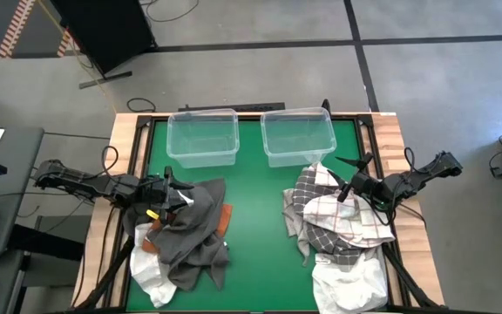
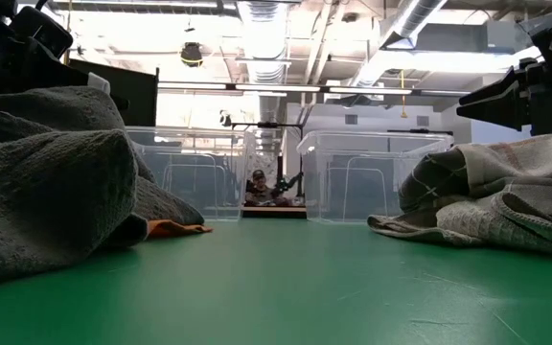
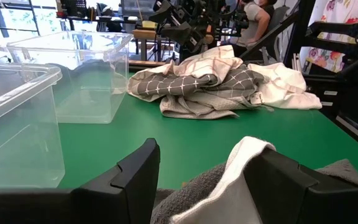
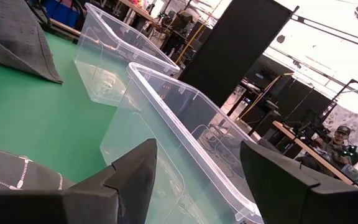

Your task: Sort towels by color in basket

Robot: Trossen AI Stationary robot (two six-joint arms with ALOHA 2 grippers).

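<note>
- My left hand point(image 1: 166, 194) hangs over the left pile point(image 1: 181, 240) on the near-left of the desk point(image 1: 255, 218), fingers parted, gripping nothing; a white edge point(image 3: 244, 168) rises between them.
- Left risk: closing here could catch the white edge together with the dark grey towel point(image 1: 194, 227) under it, so two colours lift at once. The orange towel point(image 1: 225, 218) is tucked beneath and may drag along.
- Left pile runs long from far to near, no clear pointing end.
- Two clear bins point(image 1: 203, 137) point(image 1: 297, 135) stand side by side at the far edge, nothing visible in them.
- My right hand point(image 1: 349, 189) hovers at the far end of the right pile point(image 1: 342, 231), open and empty.
- Right risk: the checked towel point(image 1: 342, 214) lies tangled with white towels point(image 1: 351, 275); a pull may tow neighbours or spill cloth off the near edge.
- Right pile also runs far to near.
</note>
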